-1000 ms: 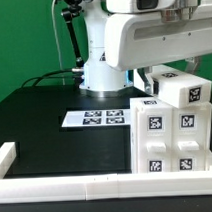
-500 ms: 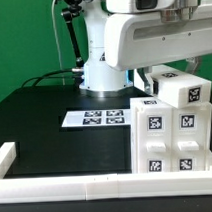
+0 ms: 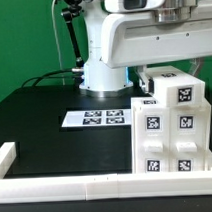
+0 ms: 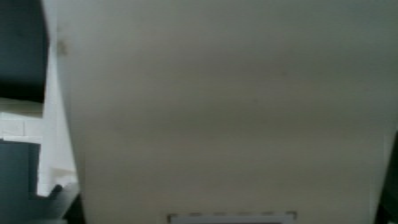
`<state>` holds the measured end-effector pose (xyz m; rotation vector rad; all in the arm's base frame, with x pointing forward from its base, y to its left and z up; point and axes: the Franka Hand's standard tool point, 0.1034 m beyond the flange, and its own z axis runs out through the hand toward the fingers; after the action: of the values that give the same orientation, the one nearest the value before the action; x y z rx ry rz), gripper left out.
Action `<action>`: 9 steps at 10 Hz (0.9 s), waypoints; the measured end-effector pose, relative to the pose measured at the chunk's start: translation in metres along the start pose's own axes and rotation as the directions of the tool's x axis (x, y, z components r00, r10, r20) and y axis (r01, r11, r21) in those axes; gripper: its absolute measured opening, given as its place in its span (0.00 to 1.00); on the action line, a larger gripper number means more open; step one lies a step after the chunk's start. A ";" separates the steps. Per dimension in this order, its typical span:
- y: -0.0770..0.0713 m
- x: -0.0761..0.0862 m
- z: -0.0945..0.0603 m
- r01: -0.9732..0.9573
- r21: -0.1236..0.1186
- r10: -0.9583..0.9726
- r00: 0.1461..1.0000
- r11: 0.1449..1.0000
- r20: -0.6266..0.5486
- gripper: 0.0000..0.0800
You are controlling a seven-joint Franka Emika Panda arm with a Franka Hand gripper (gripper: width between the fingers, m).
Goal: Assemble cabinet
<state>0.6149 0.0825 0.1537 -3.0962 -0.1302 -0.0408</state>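
Note:
The cabinet [image 3: 173,136] is a tall white box with black-and-white tags on its front, standing at the exterior view's right near the front border wall. A tagged white block [image 3: 178,89] sits tilted on its top. My gripper [image 3: 146,82] is right at that block, mostly hidden under the arm's big white wrist housing [image 3: 151,37], and it seems shut on the block. In the wrist view a plain white face [image 4: 222,110] fills nearly the whole picture, very close. My fingers do not show clearly there.
The marker board [image 3: 96,118] lies flat on the black table [image 3: 45,122] left of the cabinet. A low white border wall [image 3: 67,183] runs along the front, with a raised end [image 3: 5,154] at the left. The arm's base [image 3: 97,69] stands behind.
The arm's wrist housing has turned a little, and the tagged block on top of the cabinet has turned with it.

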 end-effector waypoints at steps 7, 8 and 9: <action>-0.001 0.001 0.000 -0.436 0.022 0.436 0.900 0.900 -0.025 0.68; -0.001 0.001 0.000 -0.487 0.024 0.487 0.873 0.873 -0.024 0.68; -0.001 0.001 0.000 -0.503 0.025 0.504 0.864 0.864 -0.024 0.68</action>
<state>0.6162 0.0836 0.1539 -2.9985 0.6773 -0.0659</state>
